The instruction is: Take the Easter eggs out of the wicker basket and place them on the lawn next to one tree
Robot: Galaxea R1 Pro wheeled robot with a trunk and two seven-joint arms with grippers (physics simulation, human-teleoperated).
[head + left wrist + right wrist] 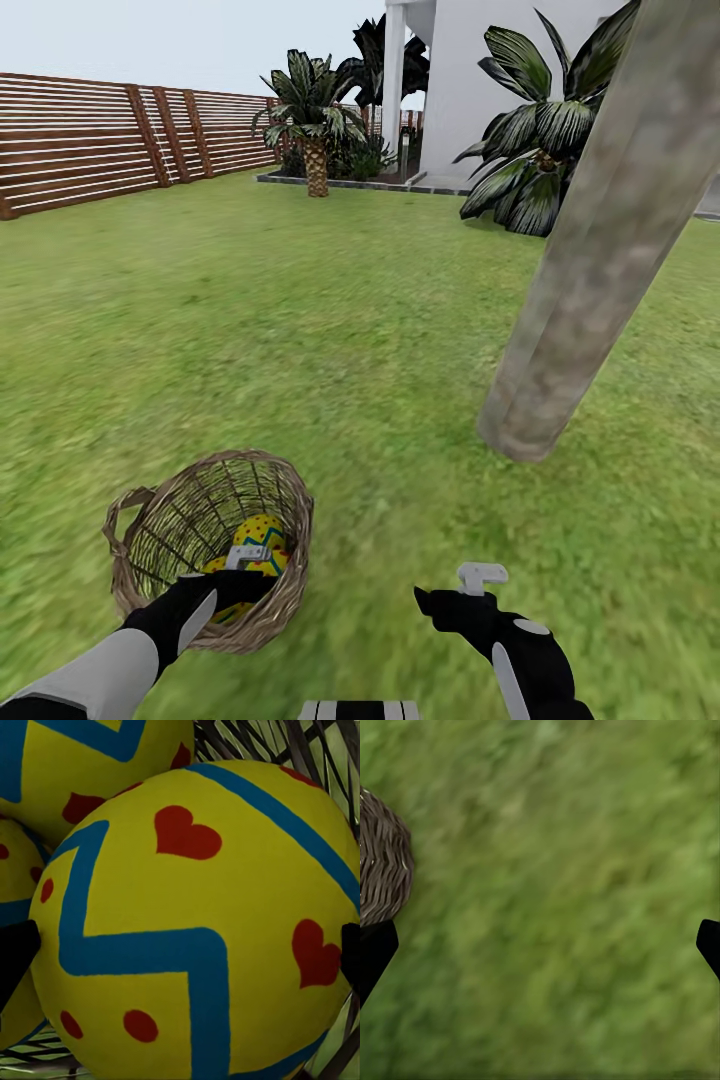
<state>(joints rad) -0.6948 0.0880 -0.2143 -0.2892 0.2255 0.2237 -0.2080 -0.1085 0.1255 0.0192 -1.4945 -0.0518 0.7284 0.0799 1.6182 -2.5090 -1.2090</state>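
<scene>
Yellow shell with blue zigzags and red hearts sits between the tips of the left end effector (180, 952), whose two black fingertips (15, 956) stand spread wide at either flank of the nearest Easter egg (195, 930); whether they touch it yet I cannot tell, but nothing is gripped. In the head view that left end effector (247, 560) reaches over the near rim into the wicker basket (140, 575), which rests on the lawn (330, 330) just left of the robot. Two more eggs crowd against the nearest one, and all three appear to lie in the basket.

What could go wrong, in my judgement: the egg is round and smooth, so an off-centre squeeze could squirt it sideways against its neighbours or the weave; a push on the light basket could tip or slide it.

Farther out, the right end effector (470, 590) hovers spread and empty over bare grass, the basket's woven wall (382, 870) beside one of its fingers. Ahead and to the right the tree (590, 270) with its mottled grey-brown trunk meets the lawn near the basket, a handy drop spot.
</scene>
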